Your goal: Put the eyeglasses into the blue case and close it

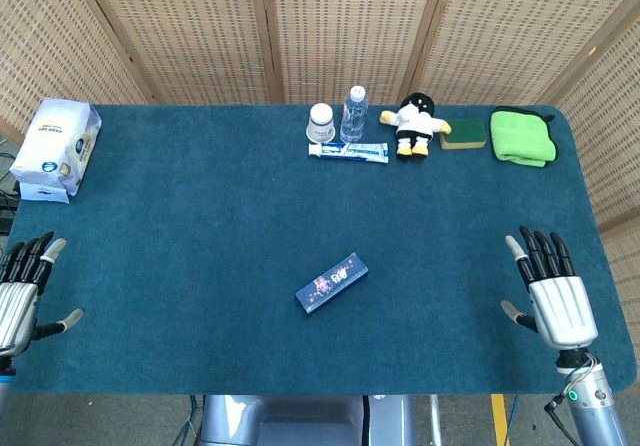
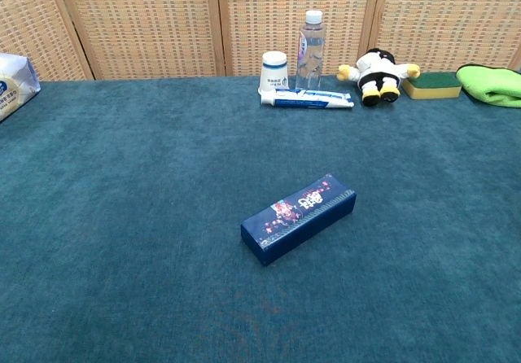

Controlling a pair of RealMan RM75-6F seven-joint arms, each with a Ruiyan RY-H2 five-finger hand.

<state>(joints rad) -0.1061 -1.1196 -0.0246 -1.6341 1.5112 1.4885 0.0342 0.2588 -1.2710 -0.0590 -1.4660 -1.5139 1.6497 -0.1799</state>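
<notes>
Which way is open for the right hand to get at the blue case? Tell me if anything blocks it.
Probably yes, nothing blocks it. The right hand is open at the table's near right edge, and only bare cloth lies between it and the blue case. The bottle and the toy stand along the far edge.

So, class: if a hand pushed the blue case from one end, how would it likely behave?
The blue case looks like a flat-sided, rigid box, so it would probably slide rather than roll. It lies low on its broad face, so tipping seems unlikely. The table has a carpet-like cover that may drag on it, perhaps turning it.
</notes>
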